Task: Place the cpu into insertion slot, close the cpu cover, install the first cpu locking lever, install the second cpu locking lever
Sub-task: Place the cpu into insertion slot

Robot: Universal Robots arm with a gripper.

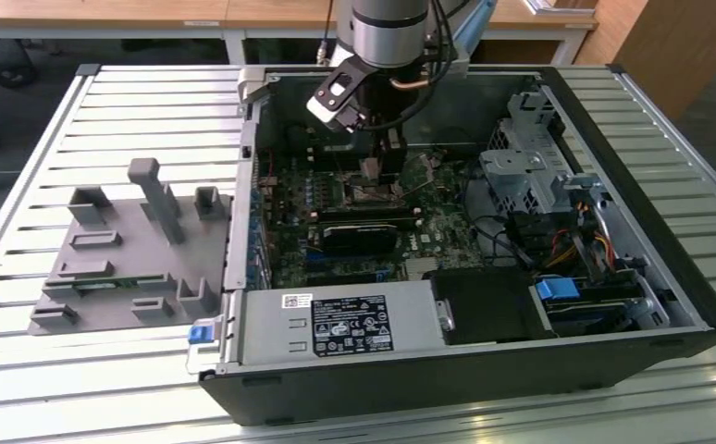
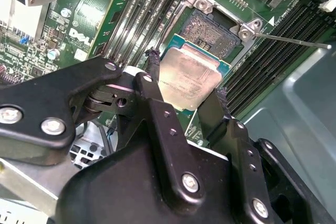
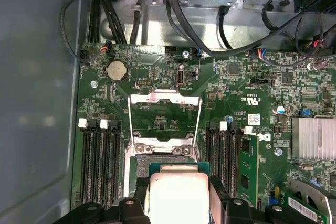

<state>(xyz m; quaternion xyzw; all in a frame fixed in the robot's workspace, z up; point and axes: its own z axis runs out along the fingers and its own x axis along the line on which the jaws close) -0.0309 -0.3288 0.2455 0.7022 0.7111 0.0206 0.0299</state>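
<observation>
Silver-beige, the cpu (image 2: 191, 80) sits pinched in the closed hand (image 2: 185, 90) close by the insertion slot (image 2: 212, 32), unseated; the cpu cover (image 3: 165, 116) stands open. Seating well probably demands square, level alignment.

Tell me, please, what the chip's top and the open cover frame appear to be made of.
The chip: its top looks like metal, dull silver-beige, with a soft, uneven sheen rather than a mirror shine. The cover frame: probably thin stamped steel, bright silver, catching light along its narrow bars.
</observation>
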